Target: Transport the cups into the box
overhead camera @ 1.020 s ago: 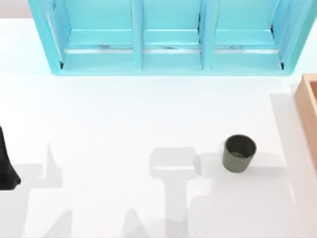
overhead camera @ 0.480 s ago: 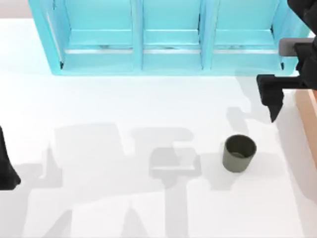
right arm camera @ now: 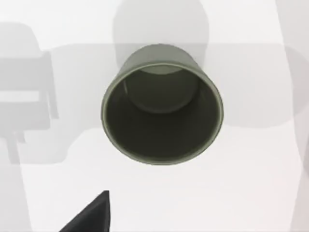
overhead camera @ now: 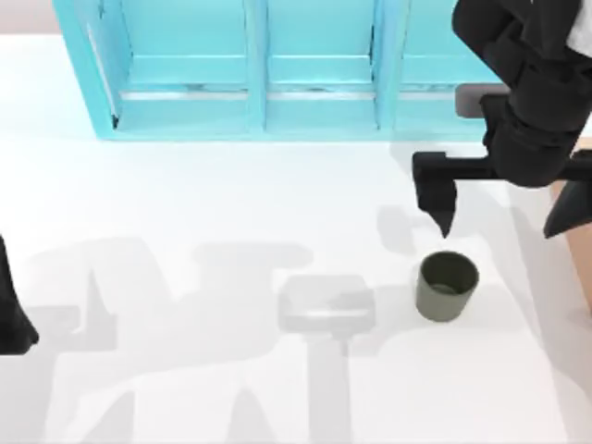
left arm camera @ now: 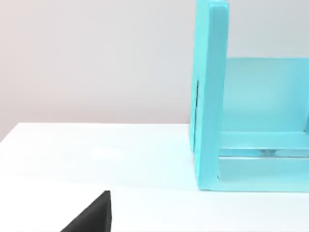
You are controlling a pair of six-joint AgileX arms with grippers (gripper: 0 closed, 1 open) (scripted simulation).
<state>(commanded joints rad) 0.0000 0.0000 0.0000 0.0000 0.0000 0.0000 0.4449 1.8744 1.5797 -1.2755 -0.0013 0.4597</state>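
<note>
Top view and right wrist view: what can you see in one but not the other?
Top view alone: the turquoise shelf unit, the tan box at the table's right edge, the right gripper spread open above the cup, and the left arm parked at the left edge. Right wrist view alone: straight down into the cup's empty inside. Both: the olive-grey cup, upright on the white table.

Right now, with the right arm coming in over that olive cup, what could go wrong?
1. The right gripper hangs open near the olive-grey cup, its near finger just beyond the rim. Lowered off-centre, a finger could land on the rim and tip the cup.
2. The cup stands free on the smooth table, so a glancing touch could push it away.
3. The box lies partly under the arm, so the carry could clip its wall.
</note>
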